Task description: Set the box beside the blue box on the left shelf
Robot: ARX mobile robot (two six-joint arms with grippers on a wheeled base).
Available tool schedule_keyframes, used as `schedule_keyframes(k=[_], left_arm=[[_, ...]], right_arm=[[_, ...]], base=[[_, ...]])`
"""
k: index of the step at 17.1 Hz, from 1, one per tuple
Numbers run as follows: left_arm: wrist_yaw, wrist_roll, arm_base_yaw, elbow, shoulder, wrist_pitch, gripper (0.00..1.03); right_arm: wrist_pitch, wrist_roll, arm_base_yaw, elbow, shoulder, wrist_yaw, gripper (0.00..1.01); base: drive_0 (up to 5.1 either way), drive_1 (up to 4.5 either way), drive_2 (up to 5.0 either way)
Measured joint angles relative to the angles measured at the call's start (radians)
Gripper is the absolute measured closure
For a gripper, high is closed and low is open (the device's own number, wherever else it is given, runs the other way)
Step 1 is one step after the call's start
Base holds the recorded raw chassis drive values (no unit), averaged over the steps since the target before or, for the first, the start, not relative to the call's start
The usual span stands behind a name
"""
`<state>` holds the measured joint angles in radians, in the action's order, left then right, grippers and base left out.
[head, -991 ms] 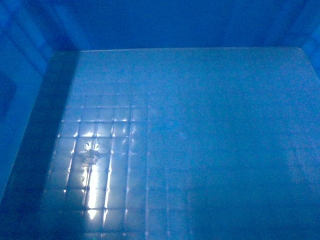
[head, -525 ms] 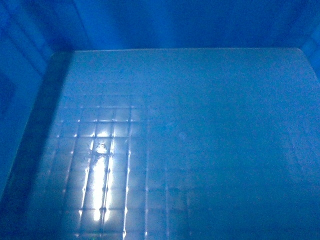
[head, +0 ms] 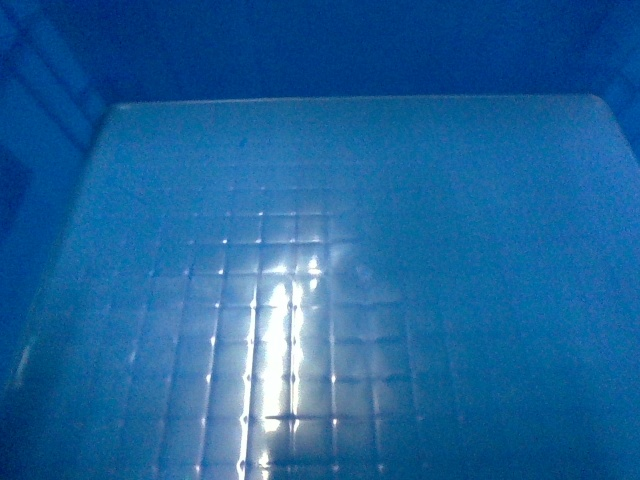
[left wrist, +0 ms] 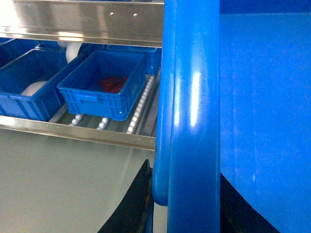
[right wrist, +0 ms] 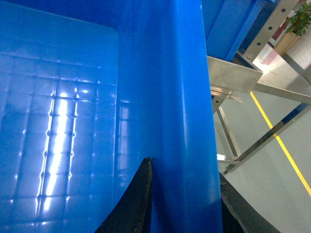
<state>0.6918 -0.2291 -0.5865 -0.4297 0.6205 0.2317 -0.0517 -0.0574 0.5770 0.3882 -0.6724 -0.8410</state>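
No readable text, label or number anywhere — only plain, unmarked surfaces.

Your left gripper (left wrist: 187, 213) is closed on the box (left wrist: 189, 121) rim, one dark finger (left wrist: 131, 206) on each side of it. Your right gripper (right wrist: 182, 208) grips the box rim on the other side the same way, one finger (right wrist: 133, 204) inside, one outside
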Motion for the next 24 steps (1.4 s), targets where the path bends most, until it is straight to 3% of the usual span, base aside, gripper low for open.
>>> schedule_keyframes(k=[7,24], left_arm=[[0.000,0.000,0.000,0.000,-0.001,0.000,0.84],[0.001,0.001,0.000,0.000,-0.003,0.000,0.84]], right_arm=[[0.000,0.000,0.000,0.000,0.000,-0.001,0.79],[0.000,0.000,0.000,0.000,0.000,0.003,0.79]], base=[[-4.9,2.53,2.5],[0.0,0.00,0.0]])
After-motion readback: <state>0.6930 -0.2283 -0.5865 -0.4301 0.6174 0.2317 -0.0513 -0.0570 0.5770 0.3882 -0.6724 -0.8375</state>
